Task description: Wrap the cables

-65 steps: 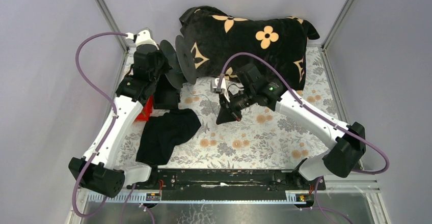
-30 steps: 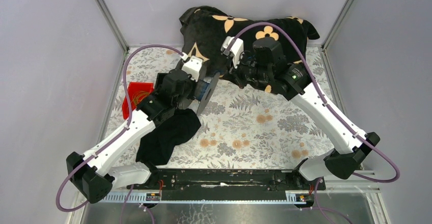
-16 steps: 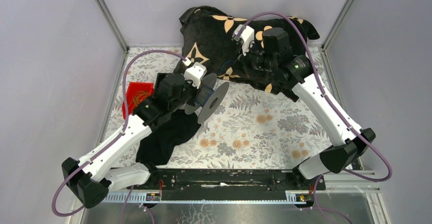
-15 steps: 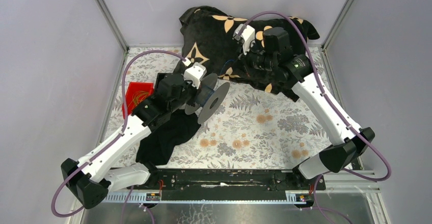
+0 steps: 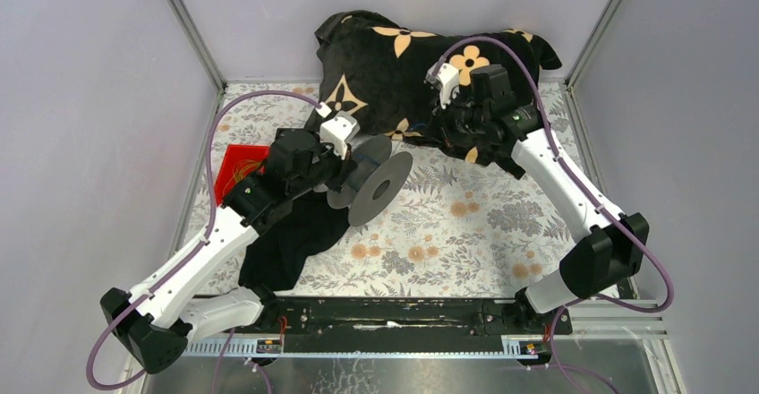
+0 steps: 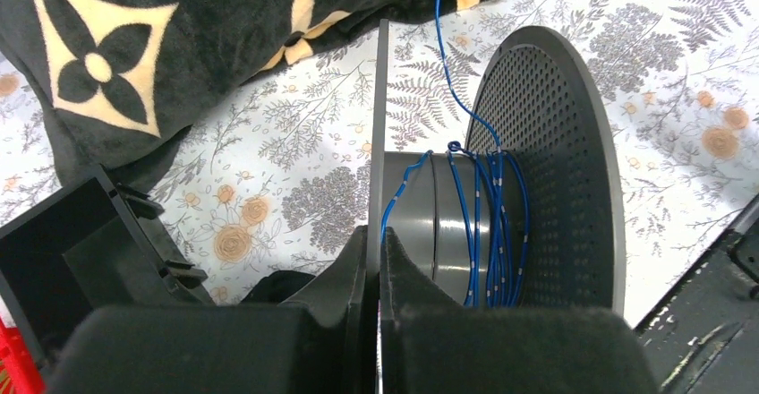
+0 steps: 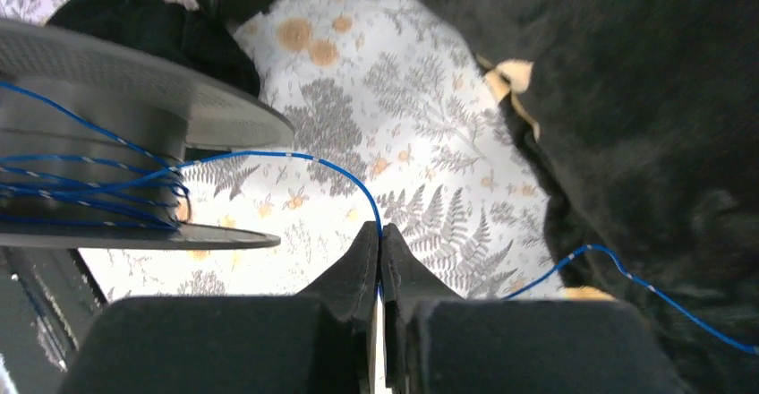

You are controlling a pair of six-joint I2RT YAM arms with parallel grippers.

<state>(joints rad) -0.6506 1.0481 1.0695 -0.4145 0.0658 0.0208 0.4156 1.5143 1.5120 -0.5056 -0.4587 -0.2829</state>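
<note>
While left pincer (image 6: 375, 237) clamps spool flange (image 6: 380, 98), right pincer (image 7: 380, 235) pinches blue cable (image 7: 268, 154) running to spool hub (image 6: 410, 224).

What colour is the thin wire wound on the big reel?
The cable is blue with small pale marks, best seen in the left wrist view.

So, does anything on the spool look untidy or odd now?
Yes. The blue cable lies unevenly on the spool hub: turns bunch against one flange, cross each other, and a small loop sticks up. One strand sits apart.
</note>
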